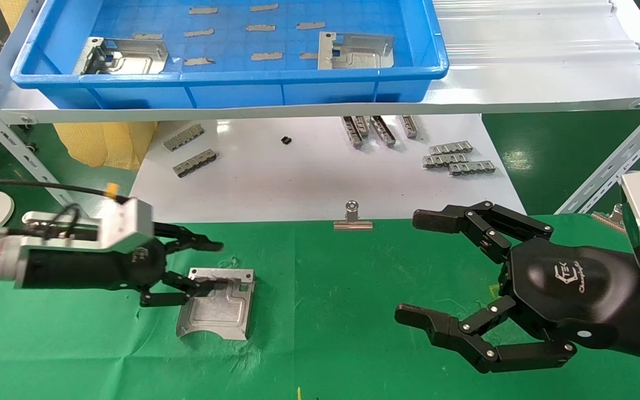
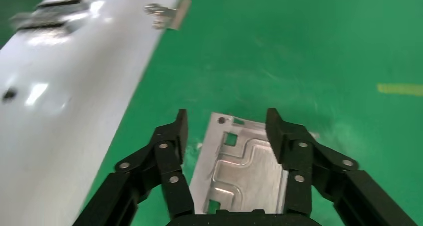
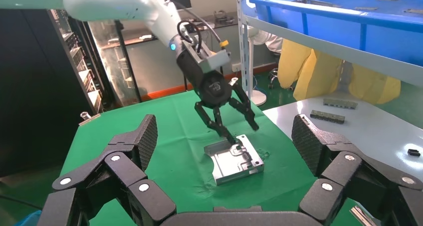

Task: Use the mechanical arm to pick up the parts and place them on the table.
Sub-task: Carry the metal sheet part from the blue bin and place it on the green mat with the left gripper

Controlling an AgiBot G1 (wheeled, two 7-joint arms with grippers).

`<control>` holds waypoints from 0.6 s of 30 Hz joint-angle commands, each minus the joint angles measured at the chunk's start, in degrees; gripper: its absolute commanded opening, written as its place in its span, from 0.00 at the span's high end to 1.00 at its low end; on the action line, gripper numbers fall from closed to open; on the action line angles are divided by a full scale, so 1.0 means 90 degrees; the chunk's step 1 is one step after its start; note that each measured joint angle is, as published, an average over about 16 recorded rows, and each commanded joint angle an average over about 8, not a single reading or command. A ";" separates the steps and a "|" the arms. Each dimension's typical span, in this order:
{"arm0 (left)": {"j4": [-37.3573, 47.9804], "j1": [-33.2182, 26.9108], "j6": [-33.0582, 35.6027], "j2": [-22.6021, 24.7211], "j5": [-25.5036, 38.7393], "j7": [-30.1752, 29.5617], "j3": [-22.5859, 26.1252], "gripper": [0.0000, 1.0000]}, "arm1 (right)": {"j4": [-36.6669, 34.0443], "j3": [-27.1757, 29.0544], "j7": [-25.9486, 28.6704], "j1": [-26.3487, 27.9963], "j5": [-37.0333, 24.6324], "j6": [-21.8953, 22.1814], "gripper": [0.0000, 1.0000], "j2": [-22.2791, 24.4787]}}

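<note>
Blue plastic tray (image 1: 231, 83) on a white upper shelf (image 1: 520, 83), carried on perforated angle-iron struts (image 1: 620, 155). Small grey strips (image 1: 267, 56) scattered flat over the tray floor.

White board (image 1: 309, 183) below the shelf, butting the near green surface. On it:
- two grey toothed strips (image 1: 195, 164) toward the left, lying apart, both angled
- a row of four similar strips (image 1: 378, 130) under the shelf edge, side by side
- three more (image 1: 458, 158) to the right, stacked in a loose group
- one small black piece (image 1: 285, 140), alone, near the middle

Silver binder clip (image 1: 353, 218) at the board's near edge, handle raised.

Yellow mesh fabric (image 1: 103, 141) hangs behind the left strut.
</note>
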 commanded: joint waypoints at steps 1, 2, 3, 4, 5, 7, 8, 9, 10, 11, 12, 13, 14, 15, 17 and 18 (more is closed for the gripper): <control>0.0144 0.0069 0.0064 -0.0088 -0.0165 -0.0147 -0.0113 0.00 | 0.0000 0.0000 0.0000 0.0000 0.0000 0.0001 0.00 0.0000; 0.0167 0.0082 0.0072 -0.0101 -0.0192 -0.0163 -0.0131 0.00 | 0.0000 0.0000 0.0000 -0.0001 0.0001 0.0001 0.00 0.0000; 0.0196 0.0099 0.0082 -0.0118 -0.0228 -0.0188 -0.0155 0.00 | 0.0000 0.0000 0.0000 -0.0001 0.0001 0.0001 0.00 0.0000; 0.0200 0.0104 0.0081 -0.0122 -0.0238 -0.0177 -0.0160 0.00 | 0.0000 0.0000 0.0000 -0.0001 0.0001 0.0002 0.00 0.0000; 0.0192 0.0102 0.0080 -0.0117 -0.0235 -0.0165 -0.0156 0.00 | 0.0000 0.0000 0.0000 -0.0001 0.0001 0.0001 0.00 0.0000; 0.0155 0.0086 0.0068 -0.0097 -0.0199 -0.0136 -0.0131 0.00 | 0.0000 0.0000 0.0000 -0.0001 0.0001 0.0001 0.00 0.0000; 0.0137 0.0083 0.0064 -0.0091 -0.0187 -0.0130 -0.0123 0.00 | 0.0000 0.0000 0.0000 -0.0001 0.0001 0.0001 0.00 0.0000; 0.0114 0.0083 0.0060 -0.0088 -0.0180 -0.0128 -0.0119 0.00 | 0.0000 0.0000 0.0000 -0.0001 0.0001 0.0001 0.00 0.0000; 0.0088 0.0086 0.0056 -0.0088 -0.0176 -0.0131 -0.0118 0.00 | 0.0000 0.0000 0.0000 -0.0001 0.0001 0.0001 0.00 0.0000; 0.0044 0.0101 0.0050 -0.0095 -0.0183 -0.0147 -0.0124 0.00 | 0.0000 0.0000 0.0000 -0.0001 0.0001 0.0001 0.00 0.0000; -0.0014 0.0124 0.0044 -0.0109 -0.0197 -0.0172 -0.0137 0.00 | 0.0000 0.0000 0.0000 0.0000 0.0001 0.0001 0.00 0.0000; -0.0085 0.0158 0.0037 -0.0128 -0.0221 -0.0208 -0.0157 0.00 | 0.0000 0.0000 0.0000 0.0000 0.0001 0.0001 0.00 0.0000; -0.0165 0.0209 0.0035 -0.0160 -0.0271 -0.0263 -0.0193 0.00 | -0.0001 0.0000 0.0000 -0.0001 0.0001 0.0001 0.00 0.0000; -0.0268 0.0263 0.0027 -0.0193 -0.0316 -0.0322 -0.0228 0.00 | -0.0001 0.0000 0.0000 -0.0001 0.0001 0.0001 0.00 0.0000; -0.0512 0.0390 0.0009 -0.0269 -0.0423 -0.0462 -0.0309 0.00 | -0.0001 0.0000 0.0000 -0.0001 0.0001 0.0001 0.00 0.0000; -0.0652 0.0463 -0.0002 -0.0313 -0.0485 -0.0542 -0.0356 0.00 | -0.0001 0.0000 0.0000 -0.0001 0.0001 0.0001 0.00 0.0000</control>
